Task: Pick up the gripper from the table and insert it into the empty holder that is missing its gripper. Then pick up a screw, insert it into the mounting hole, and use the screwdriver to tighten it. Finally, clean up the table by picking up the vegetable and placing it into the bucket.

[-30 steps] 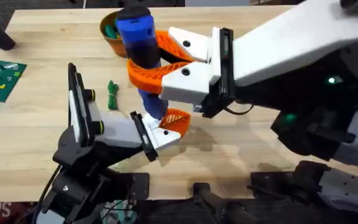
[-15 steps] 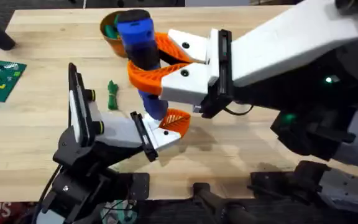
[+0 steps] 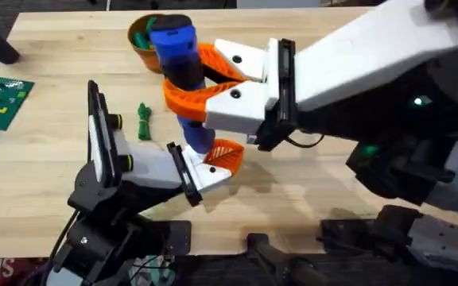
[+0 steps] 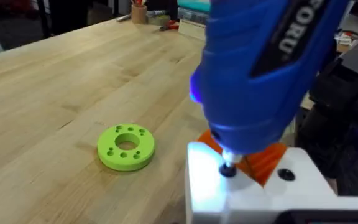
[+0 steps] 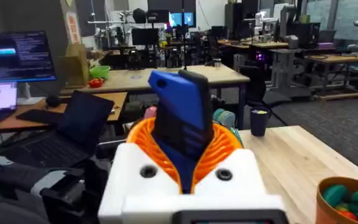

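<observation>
My right gripper (image 3: 183, 89) clamping the glossy blue screwdriver (image 3: 178, 59), its tip pressing on the white holder (image 3: 205, 176), knobbly green vegetable (image 3: 143, 121) lying just beside, orange bucket (image 3: 141, 49) sitting behind the screwdriver, left gripper's state unclear.

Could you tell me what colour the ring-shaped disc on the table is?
Bright lime green disc, clearest in the left wrist view.

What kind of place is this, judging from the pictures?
Probably a robotics lab or workshop. Behind the wooden table stand rows of workbenches with other robot arms, and lit computer monitors sit beside a laptop.

white letters "oru" on blue screwdriver (image 4: 260, 74)
</observation>
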Motion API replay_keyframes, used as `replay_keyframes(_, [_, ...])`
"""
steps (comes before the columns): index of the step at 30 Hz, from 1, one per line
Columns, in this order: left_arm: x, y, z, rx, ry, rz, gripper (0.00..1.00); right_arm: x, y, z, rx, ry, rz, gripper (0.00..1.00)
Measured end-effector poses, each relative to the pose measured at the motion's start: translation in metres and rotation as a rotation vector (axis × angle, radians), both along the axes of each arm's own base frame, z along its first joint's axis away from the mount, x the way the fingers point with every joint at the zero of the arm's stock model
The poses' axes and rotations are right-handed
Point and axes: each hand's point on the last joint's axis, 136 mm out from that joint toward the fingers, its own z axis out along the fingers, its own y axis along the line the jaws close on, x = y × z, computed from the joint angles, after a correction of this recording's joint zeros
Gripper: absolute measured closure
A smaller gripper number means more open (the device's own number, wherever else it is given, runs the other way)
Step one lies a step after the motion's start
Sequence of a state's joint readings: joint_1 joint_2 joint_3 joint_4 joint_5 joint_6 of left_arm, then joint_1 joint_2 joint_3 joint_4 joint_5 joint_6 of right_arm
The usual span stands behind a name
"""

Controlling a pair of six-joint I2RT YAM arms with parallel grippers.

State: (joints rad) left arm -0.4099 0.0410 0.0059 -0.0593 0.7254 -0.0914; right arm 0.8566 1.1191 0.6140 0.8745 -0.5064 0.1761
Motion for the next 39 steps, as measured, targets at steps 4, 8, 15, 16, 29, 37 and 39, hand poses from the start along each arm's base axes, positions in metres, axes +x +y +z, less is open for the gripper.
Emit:
replay_keyframes(4, [-0.001, 0.0, 0.0, 0.0, 0.0, -0.004, 0.992, 0.0, 0.0, 0.0, 0.0, 0.0, 0.0, 0.945])
replay_keyframes(8, [-0.001, 0.0, 0.0, 0.0, -0.001, -0.004, 0.992, -0.001, 0.0, 0.002, 0.009, -0.009, 0.004, 0.945])
replay_keyframes(15, [-0.001, 0.0, 0.011, -0.012, -0.041, -0.008, 0.992, -0.012, -0.008, 0.018, 0.098, -0.091, 0.028, 0.945])
replay_keyframes(16, [-0.001, 0.0, 0.01, -0.01, -0.034, -0.005, 0.992, -0.013, -0.01, 0.025, 0.123, -0.11, 0.026, 0.945])
replay_keyframes(29, [-0.001, 0.0, 0.001, 0.001, 0.002, -0.003, 0.992, -0.007, -0.026, 0.105, 0.252, -0.219, -0.03, 0.945])
replay_keyframes(37, [-0.001, 0.0, 0.001, 0.001, 0.002, -0.003, 0.992, -0.002, -0.021, 0.097, 0.216, -0.136, -0.014, 0.945])
replay_keyframes(39, [-0.001, 0.0, 0.001, 0.001, 0.002, -0.003, 0.992, -0.002, -0.021, 0.097, 0.221, -0.125, -0.009, 0.945])
